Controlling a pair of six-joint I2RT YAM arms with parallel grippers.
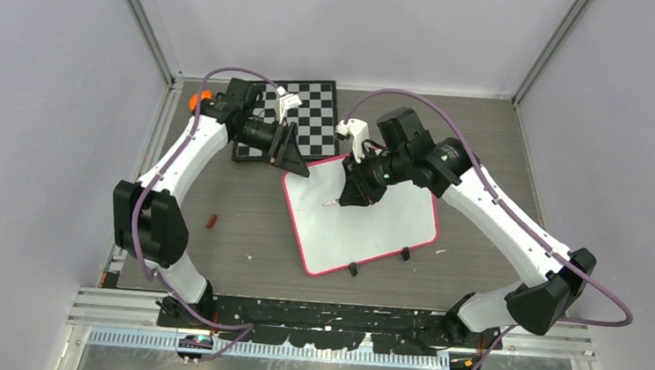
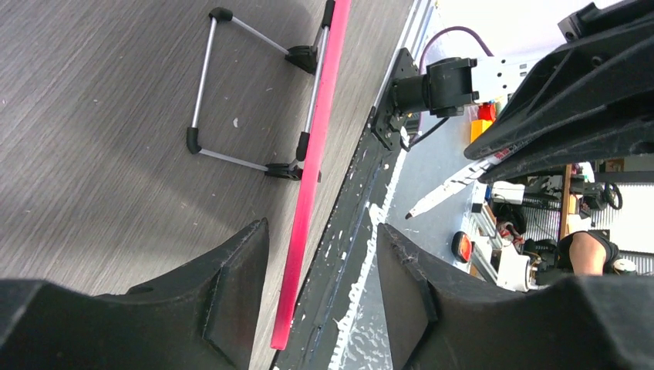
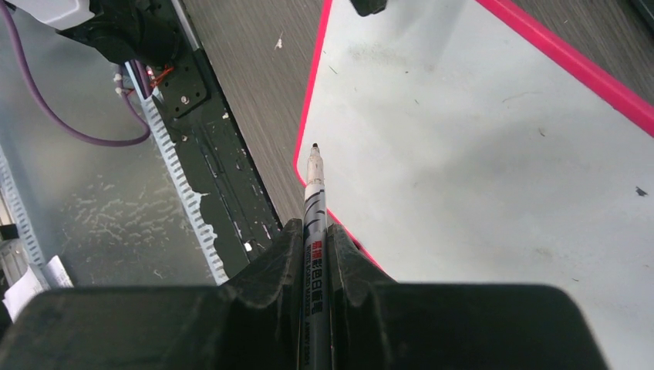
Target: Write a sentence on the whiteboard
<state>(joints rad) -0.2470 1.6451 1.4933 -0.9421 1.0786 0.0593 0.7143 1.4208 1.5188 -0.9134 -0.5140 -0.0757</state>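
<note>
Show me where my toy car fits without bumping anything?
Bare table in the far right corner, between the checkered board and the right arm. More on the left, between the whiteboard and the left arm, near a brown bit. Crowded: the whiteboard's far edge, by the left gripper and right gripper.

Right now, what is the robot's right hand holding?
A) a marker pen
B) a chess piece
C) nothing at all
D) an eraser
A. In the right wrist view the right gripper is shut on a marker, whose bare tip points out over the edge of the whiteboard.
</note>
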